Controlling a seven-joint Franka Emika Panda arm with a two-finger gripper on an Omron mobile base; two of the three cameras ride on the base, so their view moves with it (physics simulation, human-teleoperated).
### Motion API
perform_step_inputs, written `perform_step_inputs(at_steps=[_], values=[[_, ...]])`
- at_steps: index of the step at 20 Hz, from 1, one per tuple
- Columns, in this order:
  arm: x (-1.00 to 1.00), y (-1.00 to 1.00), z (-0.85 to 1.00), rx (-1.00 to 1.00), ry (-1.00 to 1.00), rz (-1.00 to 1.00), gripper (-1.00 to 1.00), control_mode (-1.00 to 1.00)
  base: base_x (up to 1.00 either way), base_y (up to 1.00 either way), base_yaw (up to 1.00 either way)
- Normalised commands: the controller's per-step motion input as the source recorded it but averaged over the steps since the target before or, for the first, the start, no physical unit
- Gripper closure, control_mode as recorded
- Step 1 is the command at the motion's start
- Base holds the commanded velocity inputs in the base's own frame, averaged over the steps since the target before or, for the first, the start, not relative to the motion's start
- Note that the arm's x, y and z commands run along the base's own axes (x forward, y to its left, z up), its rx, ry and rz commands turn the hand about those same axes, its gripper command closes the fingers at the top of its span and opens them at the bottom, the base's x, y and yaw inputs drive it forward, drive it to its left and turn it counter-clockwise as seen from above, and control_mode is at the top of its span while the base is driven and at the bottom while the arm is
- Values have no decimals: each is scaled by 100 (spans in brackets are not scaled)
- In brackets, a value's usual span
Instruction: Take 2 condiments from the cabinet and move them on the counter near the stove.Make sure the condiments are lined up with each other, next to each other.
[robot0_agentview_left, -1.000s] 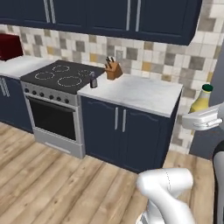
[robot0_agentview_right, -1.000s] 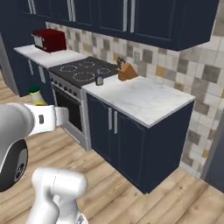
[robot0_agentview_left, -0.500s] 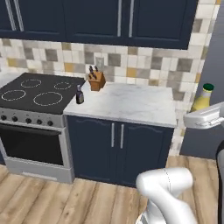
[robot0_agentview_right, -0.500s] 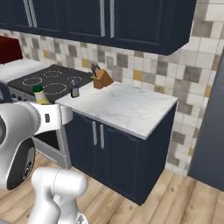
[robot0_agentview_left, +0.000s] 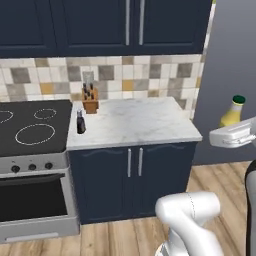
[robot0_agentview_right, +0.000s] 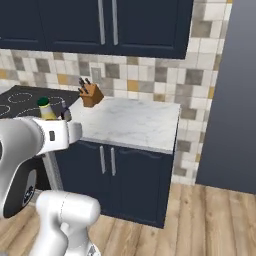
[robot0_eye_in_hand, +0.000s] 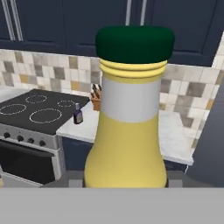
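My gripper (robot0_agentview_left: 234, 132) is shut on the yellow condiment bottle (robot0_agentview_left: 231, 114) with a green cap, holding it upright in the air to the right of the counter (robot0_agentview_left: 145, 125). The same bottle (robot0_eye_in_hand: 127, 131) looms large in the hand view and pokes up behind my forearm as the green-capped bottle (robot0_agentview_right: 47, 108) in the right base view. The dark maroon condiment bottle (robot0_agentview_left: 80, 123) stands on the marble counter right at the edge of the black stove (robot0_agentview_left: 30, 130). The cabinet is in view.
A wooden knife block (robot0_agentview_left: 90, 103) stands at the back of the counter against the tiled wall. Navy door cabinets (robot0_agentview_left: 130, 25) hang above. A tall grey wall panel (robot0_agentview_left: 230, 65) bounds the counter on the right. Wooden floor lies below.
The base has moved, so both base views shifted: the stove slid left and the counter end came closer and central. The yellow bottle stays gripped in the same pose.
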Motion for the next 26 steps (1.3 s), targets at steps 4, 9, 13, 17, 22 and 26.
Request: perform_step_inputs(at_steps=[4,9,13,17,22,26], values=[[0,0,0,0,0,0,100,100,-4,100,-1],[0,0,0,0,0,0,100,100,8,96,0],[0,0,0,0,0,0,100,100,0,92,0],[0,0,0,0,0,0,100,100,10,83,0],[0,0,0,0,0,0,100,100,67,26,0],[0,0,0,0,0,0,100,100,79,12,0]])
